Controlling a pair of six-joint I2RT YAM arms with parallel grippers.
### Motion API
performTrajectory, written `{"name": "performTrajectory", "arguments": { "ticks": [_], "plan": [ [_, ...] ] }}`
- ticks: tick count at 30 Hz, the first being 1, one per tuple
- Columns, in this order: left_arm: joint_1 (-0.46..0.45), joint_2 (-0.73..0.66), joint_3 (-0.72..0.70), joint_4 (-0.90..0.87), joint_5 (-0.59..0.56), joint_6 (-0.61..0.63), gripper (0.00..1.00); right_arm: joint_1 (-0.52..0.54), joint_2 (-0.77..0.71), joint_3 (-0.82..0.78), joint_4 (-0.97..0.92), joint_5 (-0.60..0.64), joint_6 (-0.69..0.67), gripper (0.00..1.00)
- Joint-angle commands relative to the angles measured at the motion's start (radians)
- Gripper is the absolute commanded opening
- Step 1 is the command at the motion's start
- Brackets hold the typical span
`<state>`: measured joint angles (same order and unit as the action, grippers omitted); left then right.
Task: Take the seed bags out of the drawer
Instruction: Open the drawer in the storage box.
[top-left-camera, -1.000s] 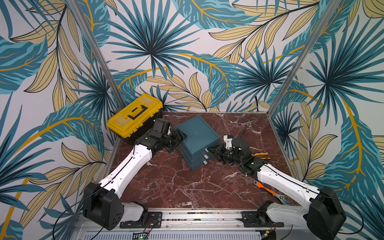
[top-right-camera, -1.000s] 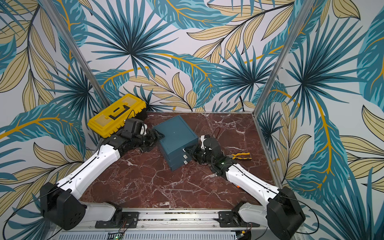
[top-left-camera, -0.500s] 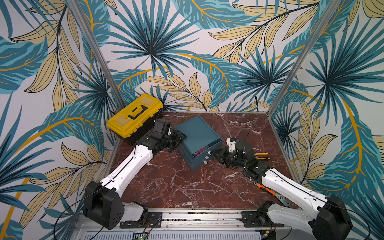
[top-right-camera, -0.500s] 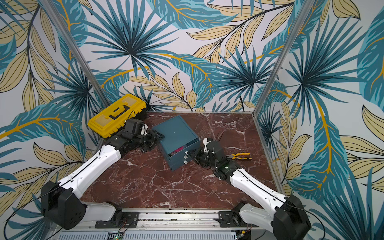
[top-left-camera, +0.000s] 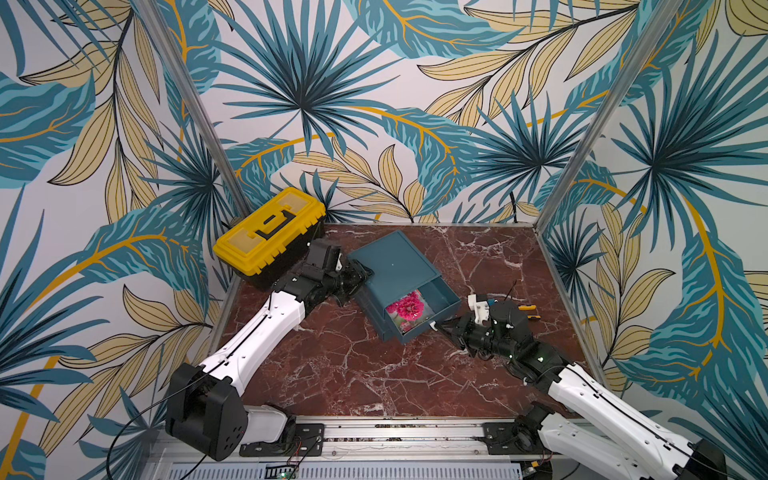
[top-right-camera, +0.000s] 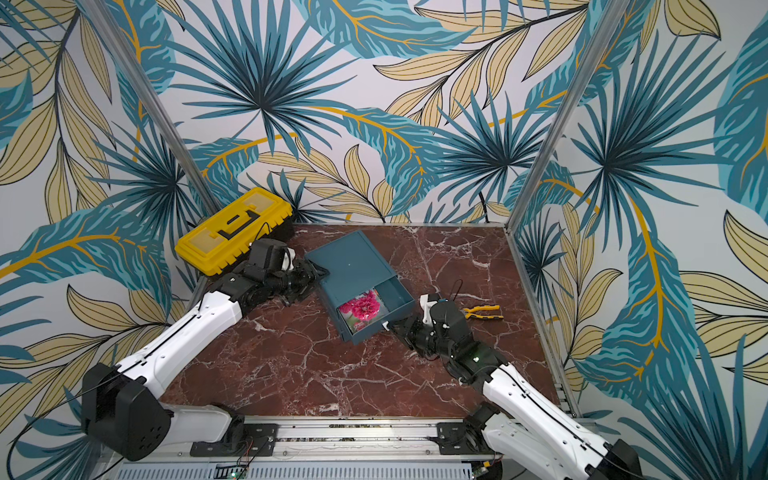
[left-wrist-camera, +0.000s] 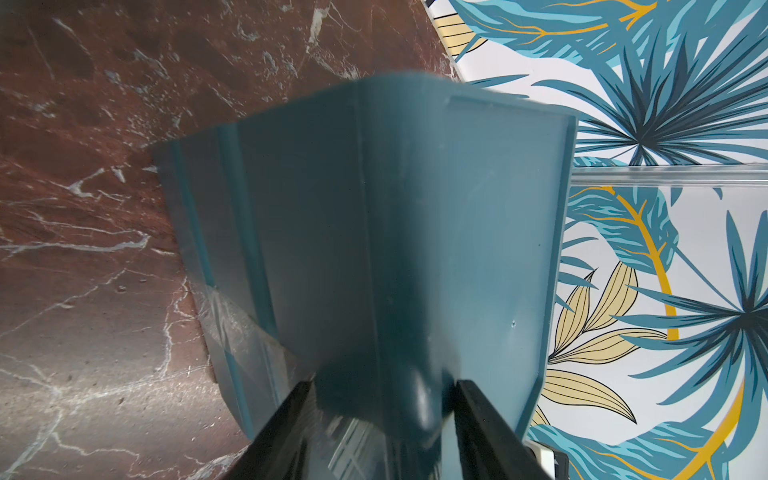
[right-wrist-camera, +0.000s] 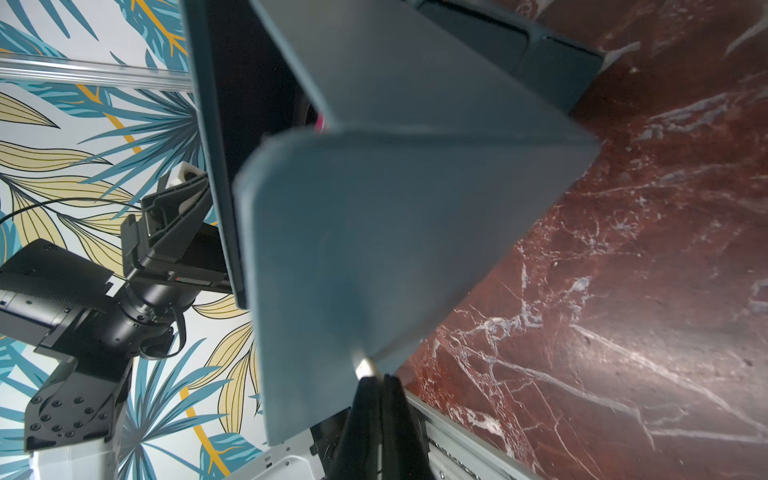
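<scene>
The right gripper (right-wrist-camera: 374, 376) is pinched tight on a small pale knob (right-wrist-camera: 364, 365) at the front of a dark teal plastic drawer (top-left-camera: 441, 297), which stands pulled partway out of its low teal plastic cabinet (top-left-camera: 395, 261). Opposite, the left gripper (left-wrist-camera: 382, 415) clamps the cabinet's rear corner, a black finger (left-wrist-camera: 282, 428) on either side of it. Inside the open drawer lies a flat glossy seed bag (top-left-camera: 405, 310), face up, showing a bright pink flower; whether more lie beneath it I cannot tell. The cabinet sits at an angle on a dark red marble tabletop (top-left-camera: 353, 374). A yellow plastic toolbox with a black handle (top-left-camera: 269, 227) stands just behind the left arm, and yellow-handled pliers (top-right-camera: 482, 311) lie on the marble beyond the right gripper.
</scene>
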<state>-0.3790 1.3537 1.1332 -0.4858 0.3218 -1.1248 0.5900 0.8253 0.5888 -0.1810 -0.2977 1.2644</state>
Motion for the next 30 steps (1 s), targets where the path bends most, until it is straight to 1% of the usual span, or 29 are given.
{"name": "performTrajectory", "arguments": {
  "ticks": [1,22,28,30],
  "plan": [
    [-0.005,-0.007,-0.044,-0.01,-0.036,-0.005,0.56,0.004,-0.037,-0.03,-0.147,-0.027,-0.008,0.0],
    [-0.006,-0.011,-0.057,0.002,-0.034,-0.006,0.56,0.004,-0.148,-0.023,-0.286,0.003,-0.012,0.0],
    [-0.004,-0.011,-0.066,0.004,-0.03,-0.006,0.56,0.004,-0.164,-0.024,-0.298,0.015,-0.008,0.0],
    [-0.005,-0.011,-0.069,0.005,-0.03,-0.005,0.56,0.004,-0.157,-0.02,-0.297,0.016,-0.015,0.07]
  ]
}}
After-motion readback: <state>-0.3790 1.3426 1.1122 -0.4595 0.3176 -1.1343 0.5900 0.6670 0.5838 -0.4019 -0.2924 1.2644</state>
